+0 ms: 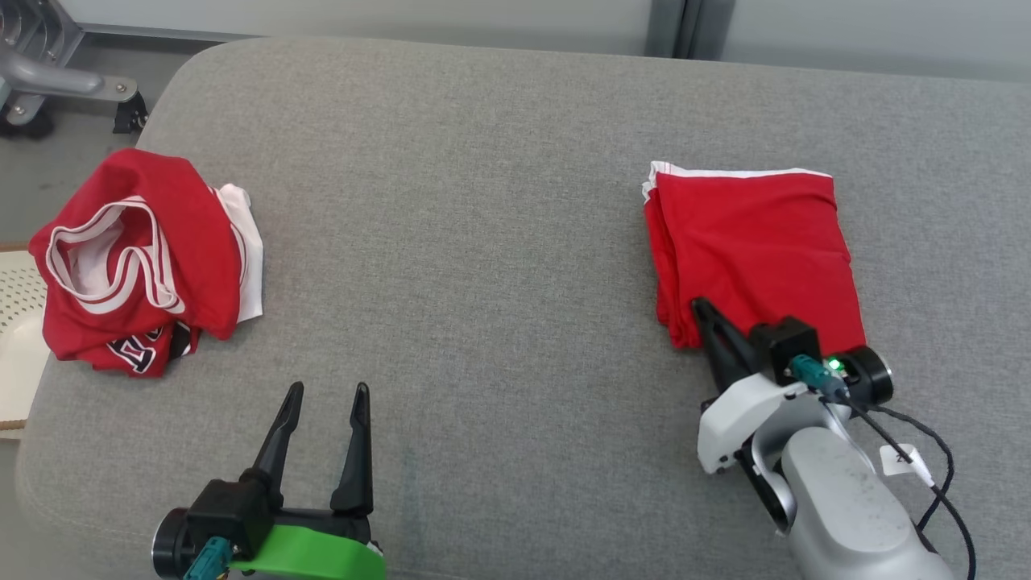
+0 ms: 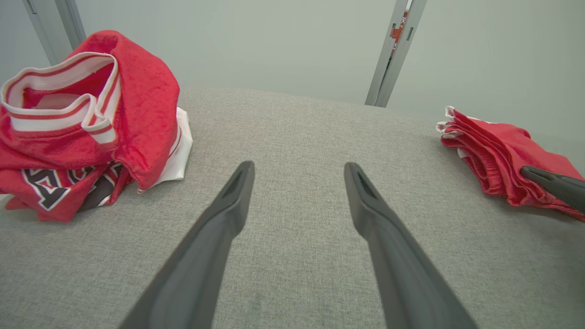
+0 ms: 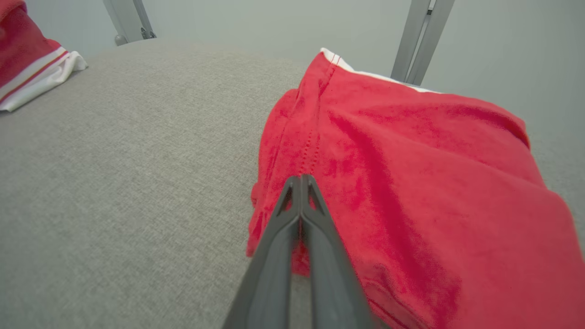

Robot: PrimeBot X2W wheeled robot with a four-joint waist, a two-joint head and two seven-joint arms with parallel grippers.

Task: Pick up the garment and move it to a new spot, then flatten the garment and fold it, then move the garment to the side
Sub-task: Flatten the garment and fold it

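Folded red garment with white trim (image 1: 749, 250) sits at the right of the frame, neat and squared off on the broad grey fabric-covered table (image 1: 483, 201). Far over at the left lies a crumpled red-and-white jersey (image 1: 137, 258), well apart from the action. Down at the garment's near-left corner, the right end effector (image 1: 702, 308) has its fingers pressed tight together, tips on the red cloth. Whether a layer is truly caught between them, I cannot tell. The left end effector (image 1: 329, 391) waits at lower left, fingers spread and holding nothing. By the look of it, the sideways move is in hand. To do it well, all the layers want gripping, and a low, slow drag should keep the fold from peeling open.
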